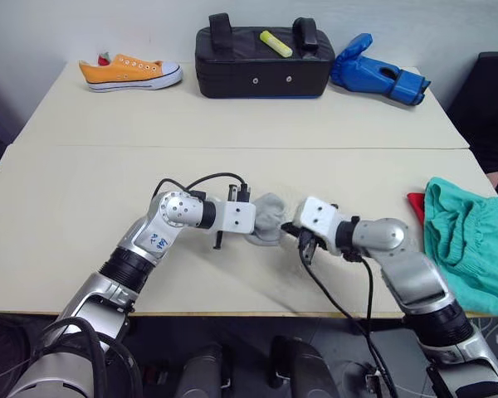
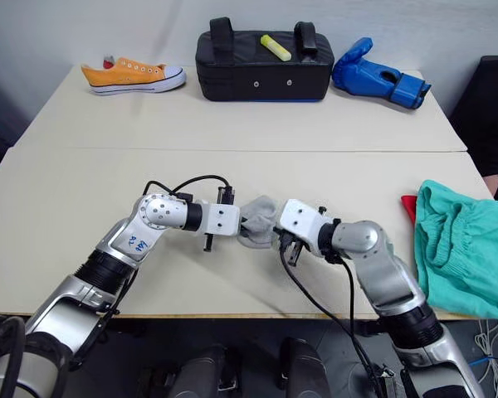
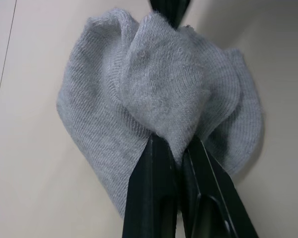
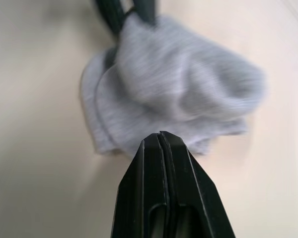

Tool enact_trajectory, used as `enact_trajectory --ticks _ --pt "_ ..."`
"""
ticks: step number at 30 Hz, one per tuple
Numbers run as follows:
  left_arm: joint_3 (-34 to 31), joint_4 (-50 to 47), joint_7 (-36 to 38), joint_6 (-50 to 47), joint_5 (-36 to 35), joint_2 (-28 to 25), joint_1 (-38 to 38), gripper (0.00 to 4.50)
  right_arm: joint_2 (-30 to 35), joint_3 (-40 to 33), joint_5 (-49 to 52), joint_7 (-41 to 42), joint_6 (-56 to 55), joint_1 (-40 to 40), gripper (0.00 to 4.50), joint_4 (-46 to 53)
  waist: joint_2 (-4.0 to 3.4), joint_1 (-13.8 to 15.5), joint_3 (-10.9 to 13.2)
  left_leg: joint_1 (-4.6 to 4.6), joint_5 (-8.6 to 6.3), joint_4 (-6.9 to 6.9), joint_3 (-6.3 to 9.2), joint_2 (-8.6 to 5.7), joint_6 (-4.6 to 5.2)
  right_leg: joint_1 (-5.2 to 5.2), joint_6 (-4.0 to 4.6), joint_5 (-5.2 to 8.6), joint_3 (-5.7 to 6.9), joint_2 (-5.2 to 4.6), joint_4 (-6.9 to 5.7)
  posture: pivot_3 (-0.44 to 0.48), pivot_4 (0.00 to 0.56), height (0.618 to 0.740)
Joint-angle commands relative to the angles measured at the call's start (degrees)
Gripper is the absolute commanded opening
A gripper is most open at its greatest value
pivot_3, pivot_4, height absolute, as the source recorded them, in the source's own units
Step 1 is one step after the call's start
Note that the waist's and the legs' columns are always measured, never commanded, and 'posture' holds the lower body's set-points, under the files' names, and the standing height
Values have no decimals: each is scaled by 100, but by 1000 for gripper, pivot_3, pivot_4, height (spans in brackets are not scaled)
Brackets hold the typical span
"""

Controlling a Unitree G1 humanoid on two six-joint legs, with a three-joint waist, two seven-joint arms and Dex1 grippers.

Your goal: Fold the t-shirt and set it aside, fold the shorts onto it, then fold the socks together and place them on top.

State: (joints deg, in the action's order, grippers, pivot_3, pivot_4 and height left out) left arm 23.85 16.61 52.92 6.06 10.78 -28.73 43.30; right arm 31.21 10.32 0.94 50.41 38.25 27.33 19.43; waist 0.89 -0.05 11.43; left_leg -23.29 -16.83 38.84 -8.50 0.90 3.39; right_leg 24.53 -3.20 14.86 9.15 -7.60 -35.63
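One gripper — left (image 3: 176, 148), not right (image 4: 161, 141) — pinches the socks (image 3: 159, 99)

Soft grey knit socks (image 3: 159, 99) on a smooth matt table (image 1: 83, 191).

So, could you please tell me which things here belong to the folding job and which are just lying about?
Job: socks, pinched by the left tool; shorts; t-shirt under them.
Lying about: orange sneaker, black bag, yellow marker, blue glove.
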Motion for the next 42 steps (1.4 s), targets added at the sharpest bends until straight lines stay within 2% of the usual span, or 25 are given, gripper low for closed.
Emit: enact_trajectory --ticks 1,3,9,11,14,18,21,24,30,35,39,42 --pt "-21 -101 191 -154 -99 70 -118 533 -79 -338 384 -107 375 549 0 240 -1 -5 1 0 0 1 0 0 1 0 0 0 0 0 -1 0 150 740" --pt "-44 -127 224 -185 -82 76 -143 954 -195 -208 399 -215 382 748 0 55 -1 -4 1 0 0 1 0 0 1 0 0 0 1 0 -1 0 150 740" --pt "-145 -237 216 -325 -75 81 -233 2768 -674 657 -62 -597 -269 932 0 -1081 -2 -5 1 -1 -1 0 -2 1 0 -1 0 0 4 3 -3 0 150 740" --pt "-305 -425 321 -629 -317 100 -289 3419 -632 936 -275 -662 -540 784 0 -1384 -2 -4 1 -4 -1 1 -4 -1 2 -1 -1 -1 4 3 -12 0 150 740" --pt "-692 -1020 828 -1579 -1158 46 -425 4276 -587 1044 -340 -660 -719 572 0 -1476 -2 -24 1 -5 -1 3 -8 -2 5 -4 -4 -1 3 5 -13 0 150 740" --pt "-1344 -1598 1487 -3117 -2440 -209 -367 4276 -505 977 -286 -609 -746 363 0 -1247 -2 -21 1 -4 1 4 -7 3 2 -4 -8 2 2 10 -15 0 150 740" --pt "-1625 -1159 1334 -3645 -2662 -194 88 4276 -411 945 -249 -556 -820 227 0 -1071 -2 13 2 -2 3 8 0 2 -2 -6 -8 4 2 8 -2 0 150 740" --pt "-1608 -425 1143 -3488 -2498 -22 497 3690 -353 935 -235 -538 -842 147 0 -944 -2 21 1 -1 2 13 5 -3 -1 -11 -11 3 2 5 -2 0 150 740" --pt "-899 1031 1227 -2200 -1707 491 1036 1740 -282 950 -281 -533 -930 44 0 -819 -2 0 1 -3 2 7 -1 -2 -2 -8 -11 3 4 15 -20 0 150 740" --pt "-259 1930 1190 -929 -860 630 1169 113 -158 994 -437 -587 -1084 -92 0 -691 -2 -8 2 -4 2 7 -10 -1 -2 -6 -11 3 2 15 -7 0 150 740" --pt "-119 2672 795 -305 -424 749 1336 32 82 912 -288 -411 -1123 -409 0 -169 -2 18 1 -2 -1 8 -4 0 -1 -5 -10 4 2 7 7 0 150 740" --pt "-128 2980 751 -22 -301 811 1384 32 255 588 7 -372 -780 -789 0 393 0 24 0 -2 -9 11 -3 0 8 -7 -10 4 1 3 7 0 150 740"
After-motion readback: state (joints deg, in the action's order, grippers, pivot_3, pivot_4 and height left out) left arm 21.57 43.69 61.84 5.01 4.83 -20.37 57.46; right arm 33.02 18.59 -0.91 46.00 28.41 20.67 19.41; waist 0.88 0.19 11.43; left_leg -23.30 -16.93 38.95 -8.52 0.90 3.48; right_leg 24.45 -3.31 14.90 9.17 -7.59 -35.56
